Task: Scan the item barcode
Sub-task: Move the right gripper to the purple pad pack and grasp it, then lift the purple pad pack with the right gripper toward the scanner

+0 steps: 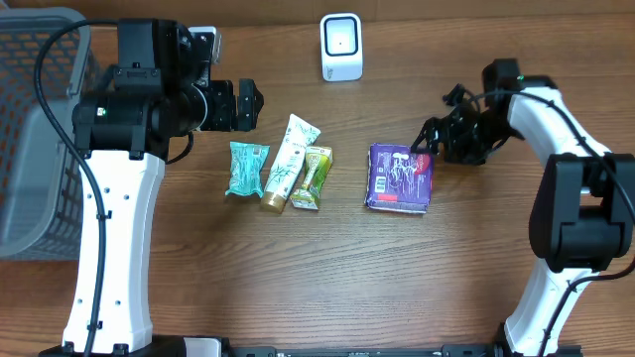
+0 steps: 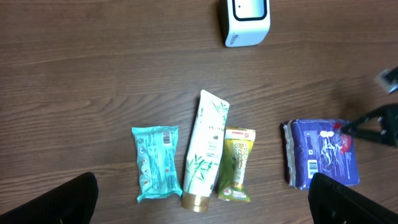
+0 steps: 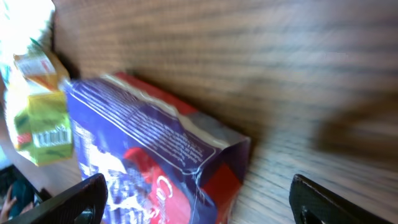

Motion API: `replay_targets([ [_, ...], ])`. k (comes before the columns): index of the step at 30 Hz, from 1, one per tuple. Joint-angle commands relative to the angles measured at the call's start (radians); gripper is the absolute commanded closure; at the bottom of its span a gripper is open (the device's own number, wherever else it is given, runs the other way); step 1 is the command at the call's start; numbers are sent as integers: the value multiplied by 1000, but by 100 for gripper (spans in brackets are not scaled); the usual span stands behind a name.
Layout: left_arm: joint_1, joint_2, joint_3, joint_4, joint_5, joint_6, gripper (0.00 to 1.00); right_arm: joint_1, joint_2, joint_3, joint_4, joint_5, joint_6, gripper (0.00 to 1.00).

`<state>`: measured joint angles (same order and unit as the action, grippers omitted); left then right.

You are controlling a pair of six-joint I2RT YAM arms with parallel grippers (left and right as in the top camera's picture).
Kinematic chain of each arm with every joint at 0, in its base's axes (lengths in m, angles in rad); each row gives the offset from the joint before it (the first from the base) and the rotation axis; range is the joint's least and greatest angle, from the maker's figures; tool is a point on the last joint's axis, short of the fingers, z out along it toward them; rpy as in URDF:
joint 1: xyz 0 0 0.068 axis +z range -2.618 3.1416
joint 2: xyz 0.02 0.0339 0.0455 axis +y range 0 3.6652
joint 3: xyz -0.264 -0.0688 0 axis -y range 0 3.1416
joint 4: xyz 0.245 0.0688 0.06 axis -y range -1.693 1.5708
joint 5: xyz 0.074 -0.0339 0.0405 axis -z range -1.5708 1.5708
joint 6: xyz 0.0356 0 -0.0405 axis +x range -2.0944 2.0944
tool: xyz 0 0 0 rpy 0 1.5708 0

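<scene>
Left gripper (image 1: 248,104), riding high on its arm and so closest to the overhead lens, hangs with jaws spread wide and nothing between them; its dark fingers (image 2: 68,202) frame the row of goods below. Running rightward along the table lie a teal pack (image 1: 246,169), a white tube (image 1: 288,162) and a green sachet (image 1: 313,178), side by side with their long axes running up and down the table. Well apart from these sits the purple pack (image 1: 400,178), flat on the wood (a barcode shows on its upper face). Just beside its far right corner is the right gripper (image 1: 429,147), jaws spread and pinching nothing, the pack lying ahead of them. That arm is clearly the nearer one. The scanner (image 1: 341,47) stands up-table, left of the pack, so I judge any carry would run diagonally toward it.
</scene>
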<state>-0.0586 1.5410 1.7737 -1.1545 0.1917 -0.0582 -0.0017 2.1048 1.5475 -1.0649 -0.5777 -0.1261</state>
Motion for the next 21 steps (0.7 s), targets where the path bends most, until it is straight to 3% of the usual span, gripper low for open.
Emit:
replay_targets([
  [1,-1,4,11,2,11,-17,0,9,0,-79,42,-58,-51,6],
  [8,-1,4,11,1,11,-17,0,9,0,-224,200,-223,-91,12],
  [13,-1,4,11,1,11,-17,0,9,0,-305,317,-341,-87,40],
  [14,-1,4,11,1,11,-17,0,9,0,-314,331,-345,-80,52],
  [20,-1,4,11,1,11,-17,0,5,0,-315,332,-509,-59,56],
  [21,-1,4,11,1,11,-17,0,5,0,-315,340,-540,-59,62],
])
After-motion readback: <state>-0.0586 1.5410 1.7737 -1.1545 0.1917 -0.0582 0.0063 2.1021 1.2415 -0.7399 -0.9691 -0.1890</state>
